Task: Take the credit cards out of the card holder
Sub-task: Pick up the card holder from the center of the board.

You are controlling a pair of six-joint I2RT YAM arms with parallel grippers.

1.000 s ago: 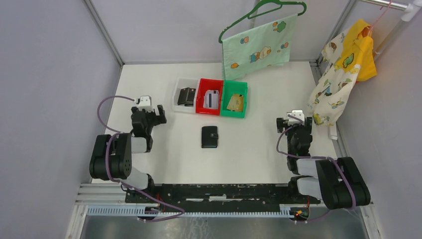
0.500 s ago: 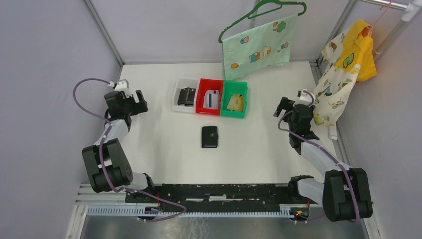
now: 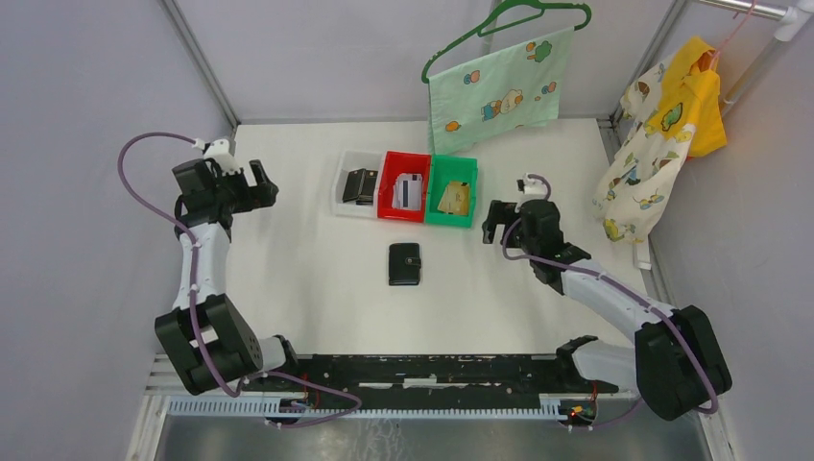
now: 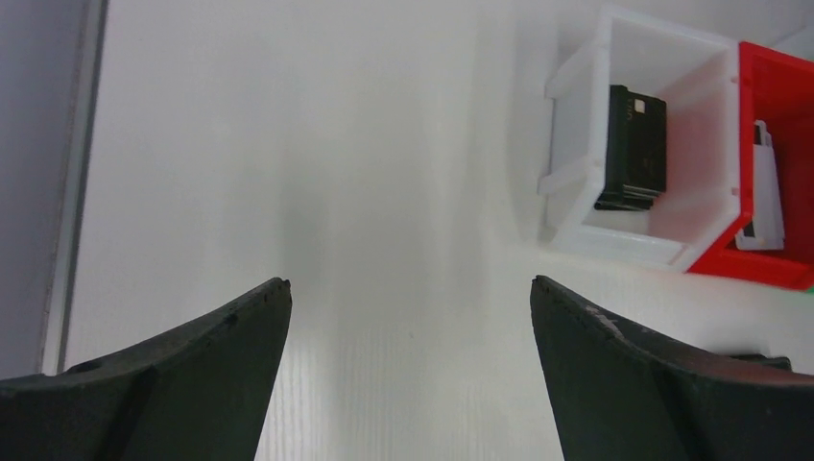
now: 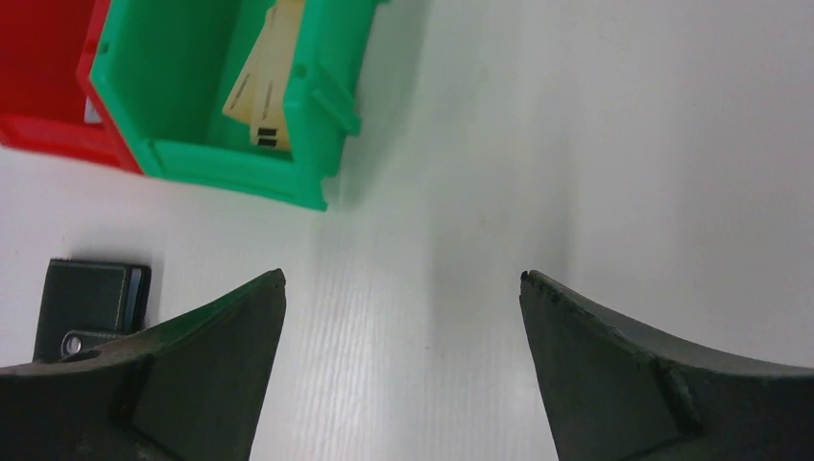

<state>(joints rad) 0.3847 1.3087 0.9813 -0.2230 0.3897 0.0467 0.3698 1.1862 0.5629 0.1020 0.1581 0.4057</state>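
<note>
The black card holder [image 3: 404, 263] lies closed on the white table, its snap tab fastened; its corner shows in the right wrist view [image 5: 91, 298]. No credit cards show in the holder. Several whitish cards lie in the red bin [image 3: 389, 197] and several tan cards [image 5: 269, 77] in the green bin [image 5: 240, 158]. My left gripper [image 3: 261, 187] hovers open at the far left, left of the bins, nothing between its fingers [image 4: 411, 288]. My right gripper [image 3: 491, 223] hangs open just right of the green bin, empty [image 5: 403, 279].
A white bin [image 4: 576, 182] left of the red one holds several black cards. A patterned cloth on a green hanger [image 3: 494, 91] hangs behind the bins. Yellow and white garments [image 3: 662, 125] hang at the right wall.
Both arms have stretched out from their folded pose. The left gripper went up and left, the right gripper went left toward the green bin. Both stayed open.
</note>
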